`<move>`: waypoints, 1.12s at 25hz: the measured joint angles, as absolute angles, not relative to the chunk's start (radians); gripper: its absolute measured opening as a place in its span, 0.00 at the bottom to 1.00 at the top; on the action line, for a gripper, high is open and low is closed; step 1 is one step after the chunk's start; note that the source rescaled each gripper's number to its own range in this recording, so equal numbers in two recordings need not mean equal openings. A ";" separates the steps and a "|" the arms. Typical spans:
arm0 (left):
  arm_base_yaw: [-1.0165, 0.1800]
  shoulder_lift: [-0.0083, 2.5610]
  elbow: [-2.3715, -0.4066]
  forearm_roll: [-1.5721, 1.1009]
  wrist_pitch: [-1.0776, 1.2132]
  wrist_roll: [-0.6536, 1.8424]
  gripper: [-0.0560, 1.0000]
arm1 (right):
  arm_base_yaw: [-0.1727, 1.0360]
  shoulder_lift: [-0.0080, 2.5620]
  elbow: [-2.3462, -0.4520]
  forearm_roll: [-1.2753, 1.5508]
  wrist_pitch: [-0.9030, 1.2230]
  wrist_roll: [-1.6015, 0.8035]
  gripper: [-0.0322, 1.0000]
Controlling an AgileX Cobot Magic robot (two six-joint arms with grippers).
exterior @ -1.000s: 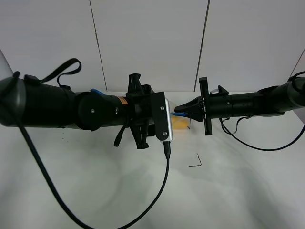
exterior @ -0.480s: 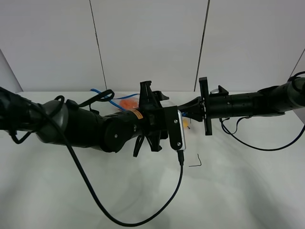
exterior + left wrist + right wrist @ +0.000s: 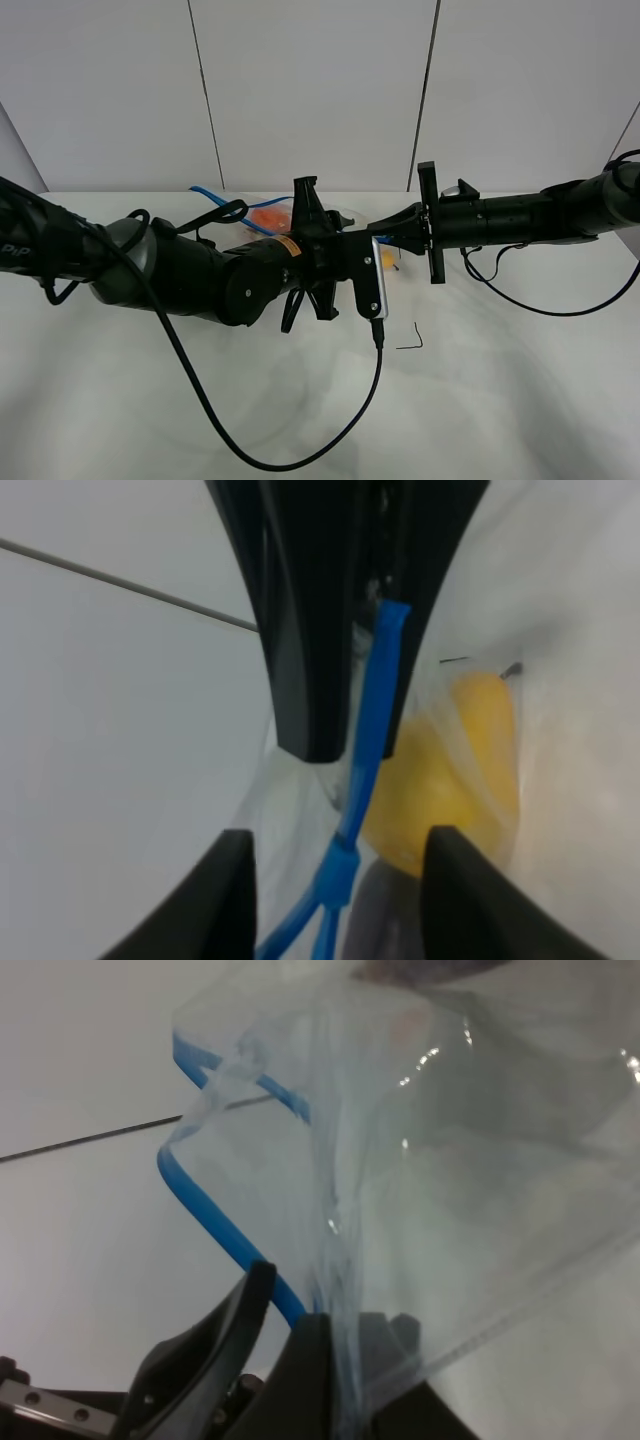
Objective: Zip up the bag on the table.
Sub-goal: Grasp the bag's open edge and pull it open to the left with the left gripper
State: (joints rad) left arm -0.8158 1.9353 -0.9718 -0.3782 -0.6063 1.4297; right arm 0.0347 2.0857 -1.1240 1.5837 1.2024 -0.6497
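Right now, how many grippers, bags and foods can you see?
Grippers: 2, the left gripper and the right gripper
Bags: 1, the bag
Foods showing in it: 3, the orange one, the yellow one and the dark purple one; more may be hidden
Total: 6

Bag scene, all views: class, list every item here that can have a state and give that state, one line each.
bag: held by its zip edge, pear inside.
strip: joined near the right gripper, split into two tracks farther along, so only partly zipped.
left gripper: open, strip running between its fingers.
right gripper: shut on the strip.
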 joint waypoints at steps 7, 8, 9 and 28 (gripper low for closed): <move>-0.816 1.935 -0.972 -0.371 -0.606 1.430 0.45 | 0.035 2.086 -1.124 1.584 1.202 -0.650 0.04; -0.816 1.935 -0.972 -0.371 -0.606 1.430 0.43 | 0.035 2.086 -1.124 1.584 1.202 -0.650 0.04; -0.816 1.935 -0.972 -0.371 -0.606 1.430 0.41 | 0.035 2.086 -1.124 1.584 1.202 -0.650 0.04; -0.816 1.935 -0.946 -0.324 -0.659 1.430 0.25 | 0.035 2.086 -1.124 1.590 1.202 -0.648 0.04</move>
State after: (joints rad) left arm -0.8158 1.9353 -0.9455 -0.3245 -0.6593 1.4297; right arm 0.0347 2.0857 -1.1240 1.5904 1.2024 -0.6480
